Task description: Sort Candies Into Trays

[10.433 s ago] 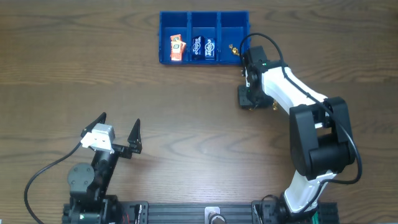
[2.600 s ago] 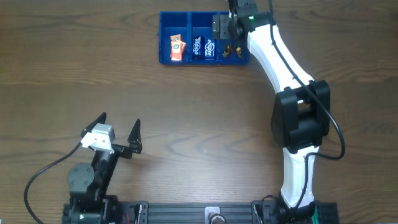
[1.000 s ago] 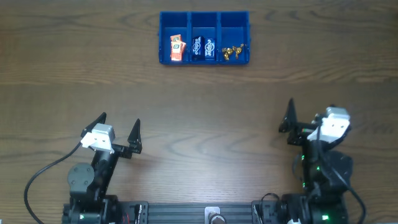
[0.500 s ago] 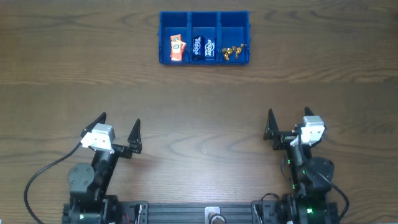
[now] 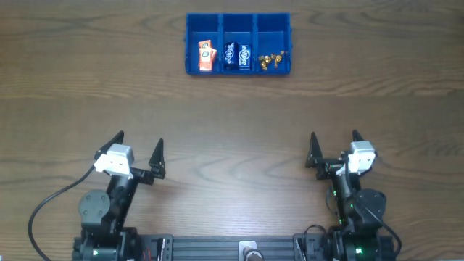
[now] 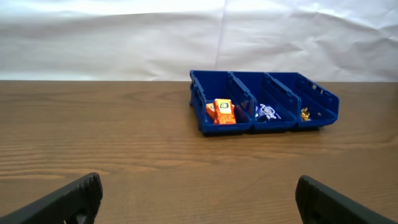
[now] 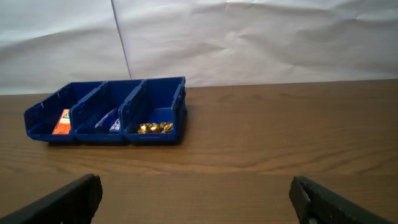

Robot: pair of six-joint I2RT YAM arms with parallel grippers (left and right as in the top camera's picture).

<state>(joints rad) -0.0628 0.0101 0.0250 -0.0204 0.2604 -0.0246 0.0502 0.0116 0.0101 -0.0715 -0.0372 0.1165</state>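
A robot lab bench — plain wood-grain table point(image 5: 217, 109); white sheet backdrop point(image 7: 261, 37) behind it.

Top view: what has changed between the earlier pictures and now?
The right arm's claw carried gold-wrapped candies from beside the blue three-compartment plastic tray into its right compartment, released them, and drew back to its base, open. The left arm's claw, the orange candy packet and the blue wrapped candies stayed.
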